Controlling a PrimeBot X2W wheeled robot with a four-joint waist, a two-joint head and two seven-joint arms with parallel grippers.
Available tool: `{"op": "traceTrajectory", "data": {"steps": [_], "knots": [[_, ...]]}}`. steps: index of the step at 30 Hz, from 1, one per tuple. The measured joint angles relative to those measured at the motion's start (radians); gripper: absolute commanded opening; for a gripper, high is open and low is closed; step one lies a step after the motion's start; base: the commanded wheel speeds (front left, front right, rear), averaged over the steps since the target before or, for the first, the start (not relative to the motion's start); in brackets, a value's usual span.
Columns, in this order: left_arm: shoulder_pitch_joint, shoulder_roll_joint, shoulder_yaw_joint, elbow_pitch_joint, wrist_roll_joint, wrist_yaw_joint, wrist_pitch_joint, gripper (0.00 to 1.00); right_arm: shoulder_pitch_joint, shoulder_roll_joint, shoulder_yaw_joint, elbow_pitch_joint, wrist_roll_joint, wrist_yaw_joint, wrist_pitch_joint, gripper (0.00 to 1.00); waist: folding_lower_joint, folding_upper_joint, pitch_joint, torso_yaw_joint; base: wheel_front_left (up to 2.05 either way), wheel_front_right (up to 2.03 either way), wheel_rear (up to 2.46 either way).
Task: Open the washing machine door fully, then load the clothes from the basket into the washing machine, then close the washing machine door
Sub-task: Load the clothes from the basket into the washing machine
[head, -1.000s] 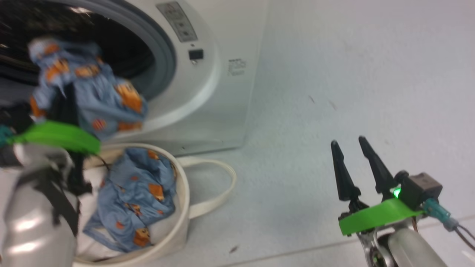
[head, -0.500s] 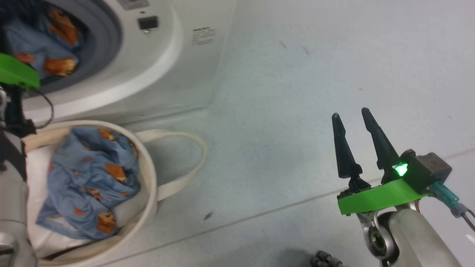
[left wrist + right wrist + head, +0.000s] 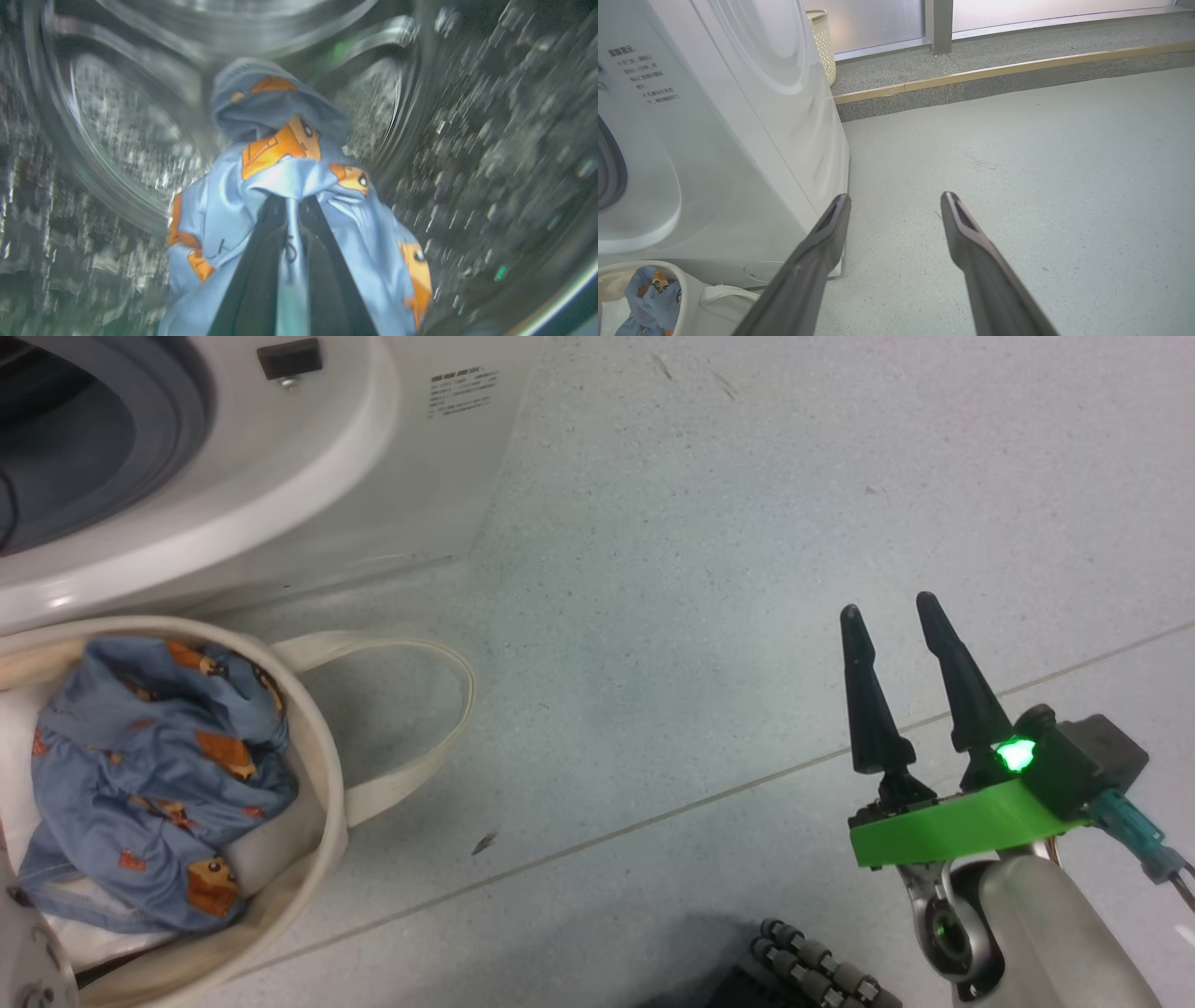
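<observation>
Inside drum (image 3: pixel 490 140) now: left claw (image 3: pixel 292 204), clothes (image 3: pixel 280 175)

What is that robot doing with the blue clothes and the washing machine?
It is loading laundry. Its left gripper is inside the drum of the washing machine, jaws shut on one blue printed garment. More clothes sit in the basket on the floor beside the machine. The right gripper hangs over the floor, jaws open and empty.
</observation>
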Motion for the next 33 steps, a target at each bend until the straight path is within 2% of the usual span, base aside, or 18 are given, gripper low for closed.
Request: {"op": "traceTrajectory", "data": {"steps": [4, 6, 7, 8, 14, 22, 24, 29, 33], "knots": [[-0.004, 0.002, 0.017, 0.123, 0.014, 0.002, 0.000, 0.00, 0.000, 0.002, 0.001, 0.000, 0.000, 0.000, 0.000, 1.00, -0.0002, 0.0000, 0.005, -0.004, 0.00, 0.00, 0.00], [-0.017, 0.005, 0.016, 0.236, 0.024, 0.009, 0.000, 0.00, 0.000, 0.002, 0.002, 0.000, 0.000, 0.000, 0.000, 1.00, -0.0002, 0.0000, 0.003, -0.007, 0.00, 0.00, 0.00], [-0.026, 0.005, 0.015, 0.297, 0.024, 0.011, 0.000, 0.63, 0.000, 0.002, 0.002, 0.000, 0.000, 0.000, 0.000, 1.00, -0.0002, 0.0000, 0.001, -0.008, 0.00, 0.00, 0.00], [-0.036, 0.008, 0.005, 0.353, 0.034, 0.020, 0.001, 1.00, 0.000, 0.002, 0.002, 0.001, 0.000, 0.000, 0.000, 1.00, -0.0002, 0.0000, 0.000, -0.009, 0.00, 0.00, 0.00], [-0.145, 0.028, -0.030, 0.583, 0.073, 0.101, 0.063, 1.00, 0.000, 0.002, 0.002, 0.002, 0.000, 0.000, 0.000, 1.00, -0.0002, 0.0000, -0.012, -0.006, 0.00, 0.00, 0.00], [-0.126, -0.007, -0.075, 0.623, 0.094, 0.097, 0.027, 1.00, -0.013, 0.002, 0.015, 0.015, 0.007, 0.000, 0.000, 1.00, -0.0002, 0.0000, -0.051, 0.021, 0.00, 0.00, 0.00], [-0.102, -0.027, -0.078, 0.595, 0.093, 0.084, 0.008, 1.00, -0.022, 0.002, 0.018, 0.021, 0.009, 0.000, 0.000, 1.00, -0.0002, 0.0000, -0.068, 0.032, 0.00, 0.00, 0.00], [0.028, -0.077, -0.069, 0.347, 0.063, 0.023, 0.007, 1.00, -0.025, 0.000, 0.030, 0.042, 0.016, 0.000, 0.000, 1.00, -0.0002, 0.0000, -0.121, 0.064, 0.00, 0.00, 0.00], [0.188, -0.128, -0.063, 0.220, 0.026, -0.011, 0.007, 1.00, -0.025, -0.005, 0.028, 0.059, 0.022, 0.000, 0.000, 1.00, -0.0003, 0.0000, -0.177, 0.092, 0.00, 0.00, 0.00]]}}
